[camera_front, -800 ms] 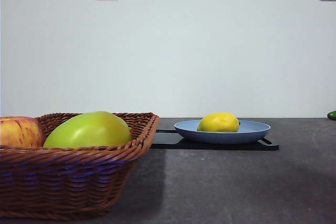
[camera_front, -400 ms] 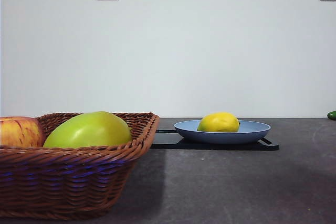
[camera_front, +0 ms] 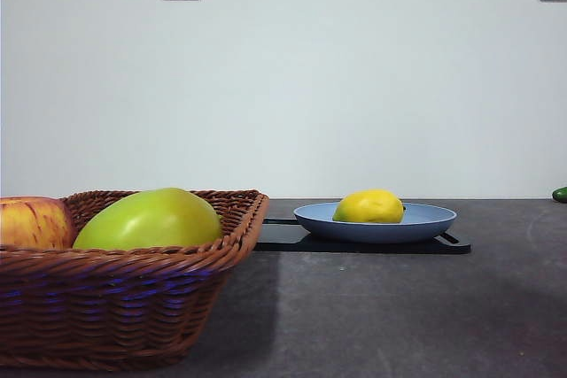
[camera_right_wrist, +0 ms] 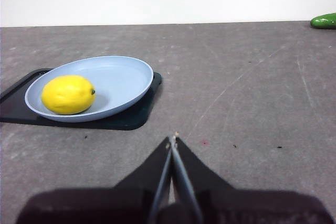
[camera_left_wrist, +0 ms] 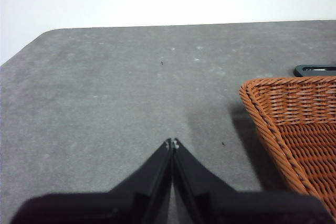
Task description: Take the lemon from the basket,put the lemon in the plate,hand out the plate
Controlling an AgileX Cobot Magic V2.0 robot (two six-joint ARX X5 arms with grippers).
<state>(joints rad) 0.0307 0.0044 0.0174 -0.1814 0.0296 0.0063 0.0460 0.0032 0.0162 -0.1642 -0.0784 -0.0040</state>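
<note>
The small bright-yellow oval lemon (camera_front: 368, 206) lies inside the round shallow light-blue plate (camera_front: 425, 223), right of centre in the front view and toward the plate's left side. The plate rests on a flat black tray (camera_front: 354, 243) on the dark grey tabletop (camera_front: 381, 307).

At the lower left of the front view stands the brown woven wicker basket (camera_front: 115, 307). It holds a large smooth yellow-green fruit (camera_front: 149, 219) and, at the left edge of the frame, a red-yellow apple (camera_front: 34, 222). A small green object (camera_front: 560, 193) sits at the far right edge of the tabletop.

No arm shows in the front view. In the left wrist view the left tool (camera_left_wrist: 172, 143) is pinched together, holding nothing, over bare tabletop, with a corner of the basket at the right of the frame. In the right wrist view the right tool (camera_right_wrist: 172, 140) is likewise narrow and empty, well apart from the plate, which lies in the left half of the frame.
</note>
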